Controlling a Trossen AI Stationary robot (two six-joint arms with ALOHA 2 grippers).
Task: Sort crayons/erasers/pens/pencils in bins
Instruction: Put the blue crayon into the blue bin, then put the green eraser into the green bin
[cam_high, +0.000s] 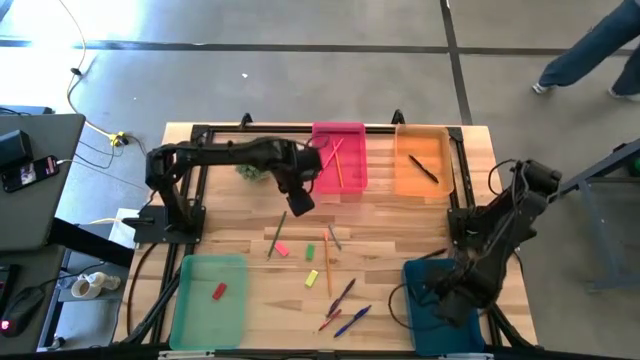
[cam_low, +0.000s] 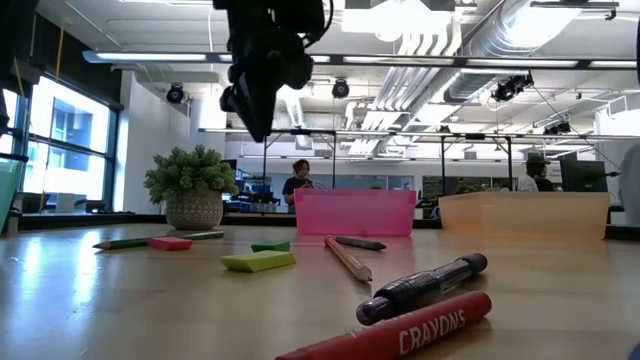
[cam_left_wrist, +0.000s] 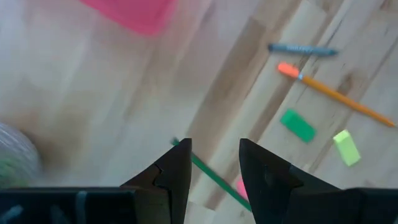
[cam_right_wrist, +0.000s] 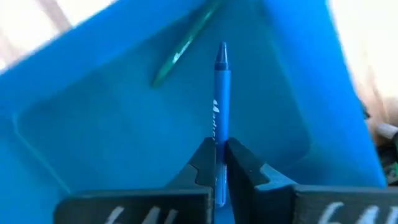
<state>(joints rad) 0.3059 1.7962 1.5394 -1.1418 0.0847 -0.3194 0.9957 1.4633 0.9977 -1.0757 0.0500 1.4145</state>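
From above I had the left jaws parted and empty at centre frame, just under the pink bin (cam_high: 352, 186), hanging over the green pencil (cam_high: 277, 235) on the worktop (cam_high: 400, 230). I judged that pencil light, stiff and prone to roll, so best pinched across its middle. The right jaws, at lower right over the teal bin (cam_high: 415, 322), were clenched on a blue stick (cam_right_wrist: 221, 81), crayon or pen, light and rigid. I counted four bins, with the green bin (cam_high: 190, 312) at lower left and the orange bin (cam_high: 405, 186) at upper right. There were four erasers: the pink eraser (cam_high: 282, 250), green eraser (cam_high: 310, 252) and yellow eraser (cam_high: 311, 279) loose, and the red eraser (cam_high: 219, 291) binned. Two pencils lay loose, the second being the orange pencil (cam_high: 327, 255), and seemingly two more were in the pink bin.
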